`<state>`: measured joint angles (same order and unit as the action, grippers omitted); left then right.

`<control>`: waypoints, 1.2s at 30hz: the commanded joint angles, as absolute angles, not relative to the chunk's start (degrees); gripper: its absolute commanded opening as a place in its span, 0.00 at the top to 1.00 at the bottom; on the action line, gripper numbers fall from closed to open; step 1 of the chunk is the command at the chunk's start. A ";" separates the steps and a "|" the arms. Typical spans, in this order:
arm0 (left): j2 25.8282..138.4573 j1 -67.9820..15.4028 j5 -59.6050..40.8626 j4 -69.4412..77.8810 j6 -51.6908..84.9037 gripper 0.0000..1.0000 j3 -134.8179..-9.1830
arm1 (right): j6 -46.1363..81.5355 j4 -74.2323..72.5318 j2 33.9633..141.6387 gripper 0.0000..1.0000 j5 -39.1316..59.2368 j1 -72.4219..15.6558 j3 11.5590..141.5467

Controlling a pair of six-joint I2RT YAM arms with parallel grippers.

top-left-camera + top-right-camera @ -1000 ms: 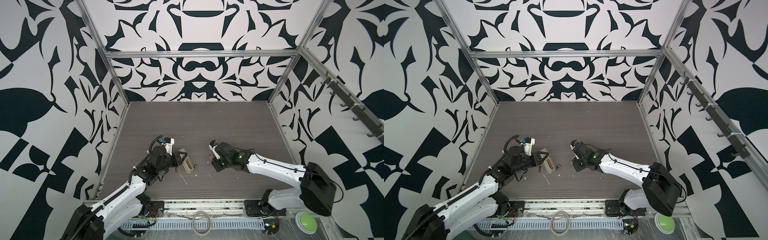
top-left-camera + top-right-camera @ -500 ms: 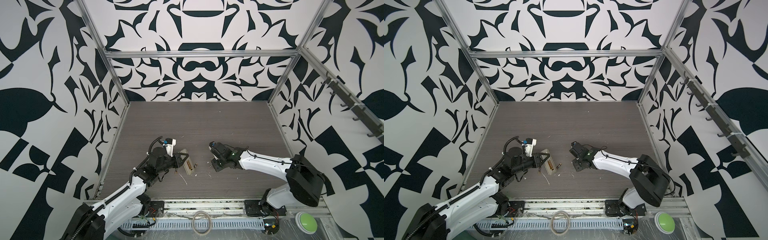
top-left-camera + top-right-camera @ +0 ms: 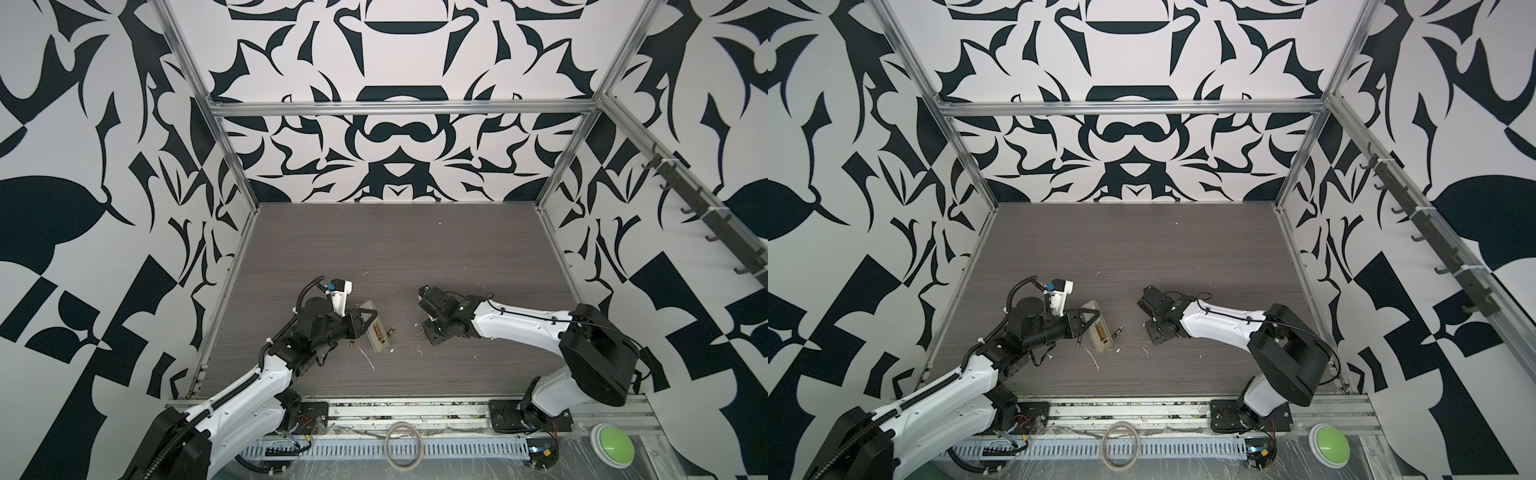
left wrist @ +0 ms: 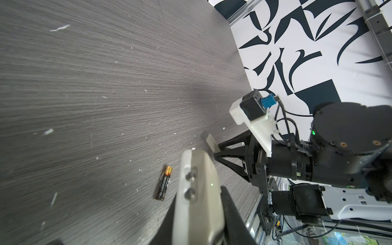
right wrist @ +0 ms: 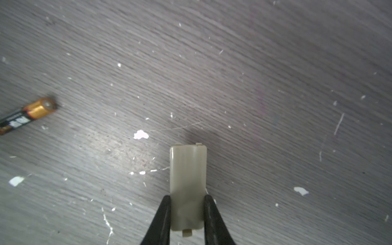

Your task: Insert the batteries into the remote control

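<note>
**Remote clamped left, cover pinched right**

I read the left gripper [image 3: 360, 322] as closed on the remote [image 3: 376, 330]. Its black fingers [image 4: 233, 216] press against the remote's two sides, left of middle on the table [image 3: 395, 249]. The remote's open bay faces up in both top views. A coppery patch in it may be a seated battery, but it is too small for me to confirm.

One battery [image 3: 390, 331] lies on the table just beside the remote, on the side toward the right arm.

The right gripper [image 5: 187, 199] is closed to a narrow gap. It pinches a small off-white cover [image 5: 187, 169] by its long edges, well apart from the remote.

White scraps [image 5: 140, 134] dot the table.
</note>
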<state>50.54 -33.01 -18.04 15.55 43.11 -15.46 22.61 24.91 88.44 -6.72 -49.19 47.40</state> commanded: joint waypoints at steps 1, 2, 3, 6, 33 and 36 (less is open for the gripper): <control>48.97 -32.79 -18.43 17.15 43.15 1.00 -14.85 | 23.47 25.07 88.37 0.83 -8.17 -49.01 47.54; 48.88 -32.78 -18.32 17.06 43.22 1.00 -14.85 | 23.49 24.98 88.55 0.83 -8.17 -48.96 47.59; 48.65 -32.81 -18.37 16.97 43.24 1.00 -14.84 | 23.53 24.87 88.79 0.83 -8.09 -48.98 47.45; 48.43 -32.78 -18.11 17.02 43.24 1.00 -14.60 | 23.79 24.48 89.37 0.80 -7.82 -49.02 47.33; 45.48 -32.78 -16.67 15.54 43.75 1.00 -13.70 | 25.06 27.49 85.79 0.50 -8.53 -49.02 48.75; 45.10 -32.78 -16.48 15.06 43.68 1.00 -13.56 | 25.31 27.71 85.12 0.50 -7.76 -49.13 49.73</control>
<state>46.13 -33.01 -17.12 14.83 43.66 -14.44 24.40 26.24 86.76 -7.22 -49.19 47.27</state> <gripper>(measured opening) 0.246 0.503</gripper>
